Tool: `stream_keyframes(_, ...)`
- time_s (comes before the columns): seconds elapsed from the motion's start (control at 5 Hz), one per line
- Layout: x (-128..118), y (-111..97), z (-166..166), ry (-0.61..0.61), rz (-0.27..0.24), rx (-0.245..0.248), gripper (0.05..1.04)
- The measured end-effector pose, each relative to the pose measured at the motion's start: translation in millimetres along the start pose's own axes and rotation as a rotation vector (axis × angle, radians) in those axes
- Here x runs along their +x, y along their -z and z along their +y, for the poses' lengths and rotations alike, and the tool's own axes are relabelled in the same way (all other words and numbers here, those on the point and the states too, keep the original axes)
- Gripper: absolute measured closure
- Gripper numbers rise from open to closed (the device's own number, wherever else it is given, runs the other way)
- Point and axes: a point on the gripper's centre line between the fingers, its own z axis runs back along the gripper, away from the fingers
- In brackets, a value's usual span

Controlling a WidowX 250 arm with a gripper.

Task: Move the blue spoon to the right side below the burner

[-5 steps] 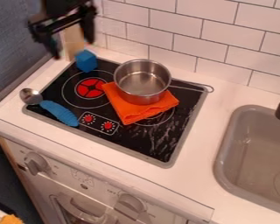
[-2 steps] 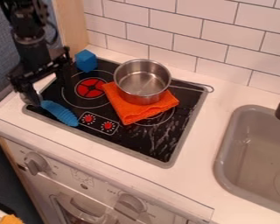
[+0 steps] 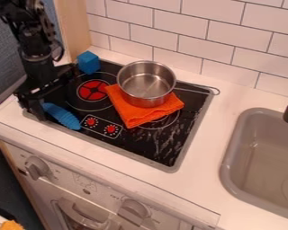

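Note:
The black gripper (image 3: 54, 102) is low over the stove's left edge, open, with one finger beside the upper end of the blue spoon (image 3: 63, 117) and the other further back over the cooktop. The spoon's ridged blue handle lies at the front left of the black stove top, pointing toward the knobs. Its metal bowl is hidden behind the gripper. Right of the gripper is the burner (image 3: 93, 90) with a red centre; whether a finger touches the spoon, I cannot tell.
A metal pot (image 3: 146, 84) stands on an orange cloth (image 3: 138, 112) over the stove's right part. Behind the left burner sits a blue block (image 3: 88, 62). A grey sink (image 3: 262, 161) is at the right, and a tiled wall (image 3: 224, 47) runs behind.
From the upper left, the gripper has come down to the spoon's left end, and its body now covers the metal bowl. The spoon, pot, cloth and block have kept their places.

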Motion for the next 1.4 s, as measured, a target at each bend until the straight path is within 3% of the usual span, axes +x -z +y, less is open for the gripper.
stream_keyframes(0.2,-1,5,-4,-0.031,-0.005,-0.043,0.423)
stream_keyframes(0.4,-1,5,-5,-0.025,-0.006,-0.049,0.678)
stream_keyframes(1.0,-1,1,-4,-0.068,0.009,-0.053,0.705)
stream_keyframes(1.4,-10,-57,-19,-0.174,-0.025,-0.138,0.705)
